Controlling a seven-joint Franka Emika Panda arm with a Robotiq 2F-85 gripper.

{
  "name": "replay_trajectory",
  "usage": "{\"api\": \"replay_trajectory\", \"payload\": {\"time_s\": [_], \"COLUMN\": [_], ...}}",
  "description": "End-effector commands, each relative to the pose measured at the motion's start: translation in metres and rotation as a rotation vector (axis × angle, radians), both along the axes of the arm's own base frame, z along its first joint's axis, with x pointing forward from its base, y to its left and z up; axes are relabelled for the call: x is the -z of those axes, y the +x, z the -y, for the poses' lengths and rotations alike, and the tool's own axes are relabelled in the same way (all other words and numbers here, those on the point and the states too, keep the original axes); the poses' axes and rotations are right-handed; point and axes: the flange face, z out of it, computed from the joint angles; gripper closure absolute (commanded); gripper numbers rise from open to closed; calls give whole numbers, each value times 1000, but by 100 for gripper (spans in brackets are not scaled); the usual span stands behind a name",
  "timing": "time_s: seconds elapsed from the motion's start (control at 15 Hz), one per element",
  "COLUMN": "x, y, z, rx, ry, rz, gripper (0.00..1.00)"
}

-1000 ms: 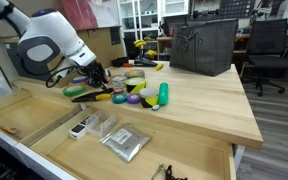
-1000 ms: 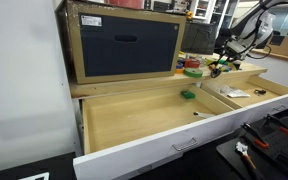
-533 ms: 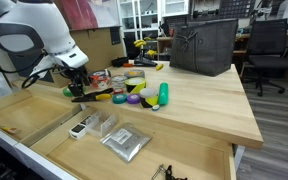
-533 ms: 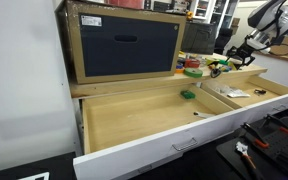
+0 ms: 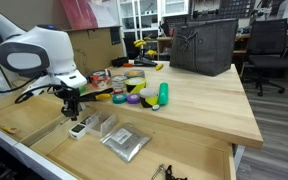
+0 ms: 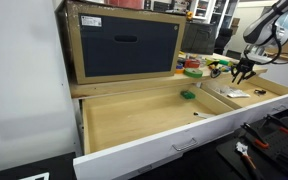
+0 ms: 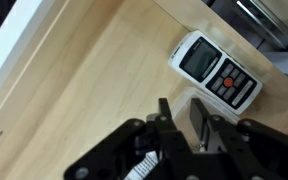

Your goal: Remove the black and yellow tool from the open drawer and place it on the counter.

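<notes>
We found the tool (image 5: 94,95) lying on the desk (image 5: 194,105), left of centre in an exterior view, close to the desk's near edge and just beside the tape rolls (image 5: 134,92). We judged that placing to be deliberate, since it is flat on the worktop, where the task wants it, and out of the drawer (image 5: 29,118).

The gripper (image 5: 71,106) hung pointing down over the drawer at the left of the frame. In the wrist view the gripper (image 7: 182,120) sat at bottom centre above a clear plastic tray, with a white meter (image 7: 216,70) lying apart from it at upper right. Its jaws stood a narrow gap apart, and we saw nothing between them. As it carried no load and the tool was on the desk, we took the job as near done.
</notes>
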Motion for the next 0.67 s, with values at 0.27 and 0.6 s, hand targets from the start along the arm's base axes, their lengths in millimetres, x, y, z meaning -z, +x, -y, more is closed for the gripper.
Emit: {"api": "replay_trajectory", "payload": {"time_s": [0.27,0.6], "x": [-9,-35], "y": [50,79], "z": [-40,-56], "rx": [-12,-26], "ry": [-41,-101], "rz": [59,202], "gripper": [100,100]}}
